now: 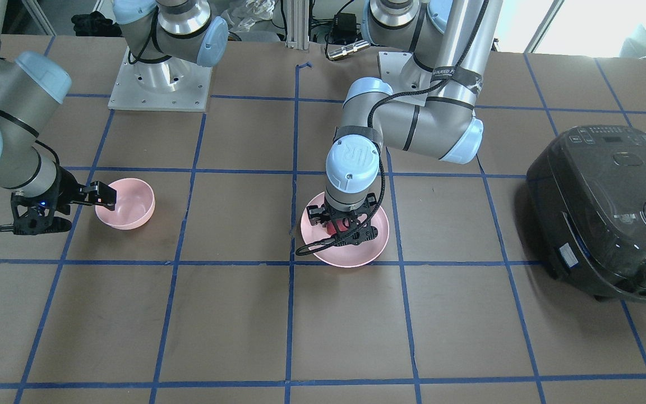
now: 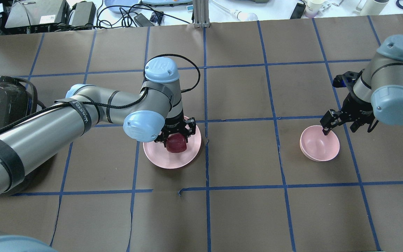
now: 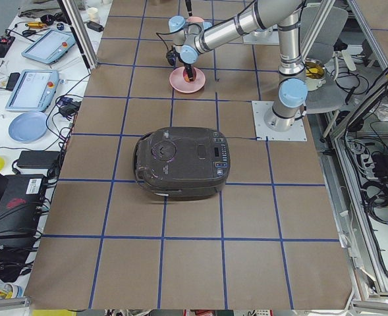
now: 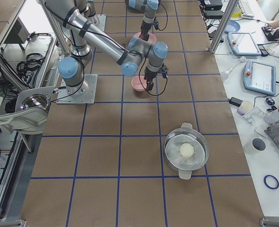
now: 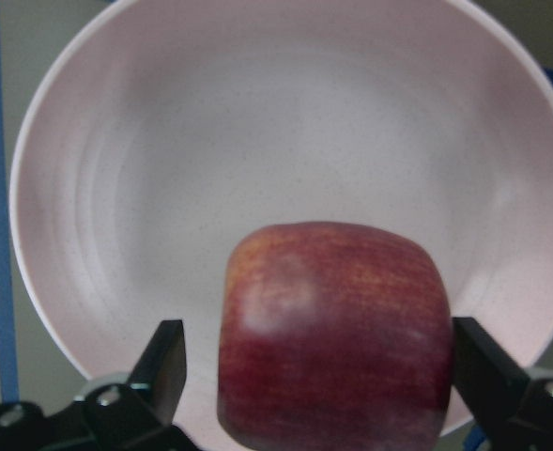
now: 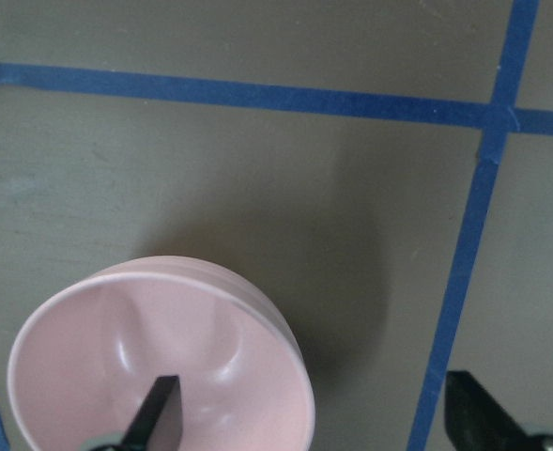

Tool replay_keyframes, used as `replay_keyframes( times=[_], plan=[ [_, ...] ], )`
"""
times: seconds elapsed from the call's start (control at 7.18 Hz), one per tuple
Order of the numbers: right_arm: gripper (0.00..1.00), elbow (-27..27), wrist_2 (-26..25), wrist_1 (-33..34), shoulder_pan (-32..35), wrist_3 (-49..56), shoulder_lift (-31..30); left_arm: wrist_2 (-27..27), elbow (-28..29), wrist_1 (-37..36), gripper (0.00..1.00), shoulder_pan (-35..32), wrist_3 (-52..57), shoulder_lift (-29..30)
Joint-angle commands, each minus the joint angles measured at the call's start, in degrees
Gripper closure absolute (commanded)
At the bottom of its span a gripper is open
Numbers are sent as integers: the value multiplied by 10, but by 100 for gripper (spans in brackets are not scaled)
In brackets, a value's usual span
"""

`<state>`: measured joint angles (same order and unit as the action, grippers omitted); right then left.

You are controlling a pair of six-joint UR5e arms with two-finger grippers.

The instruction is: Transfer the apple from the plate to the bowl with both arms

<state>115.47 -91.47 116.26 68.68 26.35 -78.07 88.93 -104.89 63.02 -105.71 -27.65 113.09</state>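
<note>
The dark red apple (image 2: 176, 143) lies on the near side of the wide pale pink plate (image 2: 166, 159). My left gripper (image 2: 175, 134) is lowered over it and open. In the left wrist view its fingers stand on either side of the apple (image 5: 332, 329), with a small gap on the left, above the plate (image 5: 257, 141). The small deep pink bowl (image 2: 318, 143) stands empty to the right. My right gripper (image 2: 339, 128) is open at the bowl's rim. In the right wrist view one finger (image 6: 159, 413) is over the bowl's (image 6: 88, 338) inside and the other is outside it.
A black rice cooker (image 1: 609, 213) stands on the robot's left end of the table. A metal pot (image 4: 186, 150) with a pale ball in it stands at the right end. Blue tape lines grid the brown table top (image 2: 243, 157).
</note>
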Motion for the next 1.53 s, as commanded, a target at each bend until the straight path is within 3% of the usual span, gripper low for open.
replay_keyframes(
  times=[0.0, 0.28, 0.42, 0.7, 0.84, 1.11, 1.39],
  plan=[
    [11, 37, 3, 18, -3, 2, 6, 0, 18, -6, 100, 5, 46, -11],
    [57, 33, 3, 25, -3, 3, 24, 7, 69, 29, 100, 13, 45, -17],
    [94, 31, 2, 24, -3, -1, 24, 6, 102, 68, 100, 22, 45, -23],
    [100, 26, 2, 20, -3, -3, 20, 2, 150, 123, 100, 41, 45, -35],
    [100, 0, 16, -23, -3, -8, 14, 1, 154, 124, 100, 41, 45, -39],
    [100, -67, 103, -111, 6, -57, 13, 2, 154, 126, 100, 39, 36, -42],
    [100, -82, 162, -126, 68, -115, 13, -2, 154, 127, 100, 37, -2, -37]
  ],
)
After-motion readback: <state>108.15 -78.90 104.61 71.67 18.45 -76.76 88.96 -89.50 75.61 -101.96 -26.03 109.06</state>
